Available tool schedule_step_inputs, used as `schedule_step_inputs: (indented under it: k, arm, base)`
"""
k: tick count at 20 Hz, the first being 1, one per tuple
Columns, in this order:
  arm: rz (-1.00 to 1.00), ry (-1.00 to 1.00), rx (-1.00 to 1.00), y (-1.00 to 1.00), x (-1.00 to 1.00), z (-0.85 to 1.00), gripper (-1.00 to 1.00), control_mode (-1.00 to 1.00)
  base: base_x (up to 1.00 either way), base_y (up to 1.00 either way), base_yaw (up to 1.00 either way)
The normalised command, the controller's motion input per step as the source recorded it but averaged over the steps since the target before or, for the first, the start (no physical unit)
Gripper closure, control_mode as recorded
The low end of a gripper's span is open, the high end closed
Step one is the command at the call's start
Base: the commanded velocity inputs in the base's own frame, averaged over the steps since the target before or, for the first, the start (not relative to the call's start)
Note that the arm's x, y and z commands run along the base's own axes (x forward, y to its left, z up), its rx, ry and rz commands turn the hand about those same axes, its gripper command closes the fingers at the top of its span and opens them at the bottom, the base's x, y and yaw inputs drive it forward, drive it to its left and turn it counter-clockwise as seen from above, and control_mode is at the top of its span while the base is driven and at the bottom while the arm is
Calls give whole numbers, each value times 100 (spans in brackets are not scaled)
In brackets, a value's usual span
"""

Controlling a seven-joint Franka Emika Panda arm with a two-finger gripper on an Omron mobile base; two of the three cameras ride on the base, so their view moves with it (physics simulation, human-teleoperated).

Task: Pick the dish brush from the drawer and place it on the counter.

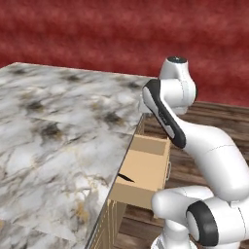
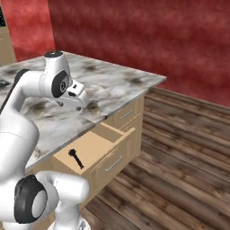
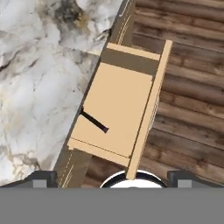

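While the tool (image 2: 81, 104) hangs open above, the dish brush (image 3: 94, 122) lies in the drawer (image 3: 127, 100) below.

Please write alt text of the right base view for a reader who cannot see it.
An open drawer under a marbled counter holds a small black dish brush lying flat on its bottom. The white arm's gripper hangs open above the counter edge, apart from the brush.

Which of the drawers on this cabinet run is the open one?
The drawer pulled out under the counter edge, with the dish brush lying on its bottom. The drawer fronts further along sit flush and shut.
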Motion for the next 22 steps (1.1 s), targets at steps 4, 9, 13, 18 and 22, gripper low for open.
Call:
schedule_step_inputs:
  k: [4,9,13,18,22]
  arm:
    - [-48,0,0,6,-1,-24,-100,-100]
    - [-28,0,0,-39,0,-47,-100,-100]
    - [-24,0,0,-43,0,-63,-100,-100]
    - [-26,7,0,-12,0,-68,-100,-100]
    - [-22,16,-1,-1,0,-74,-100,-100]
  base:
    - [0,0,0]
    - [0,0,0]
    - [0,0,0]
    - [0,0,0]
    - [0,0,0]
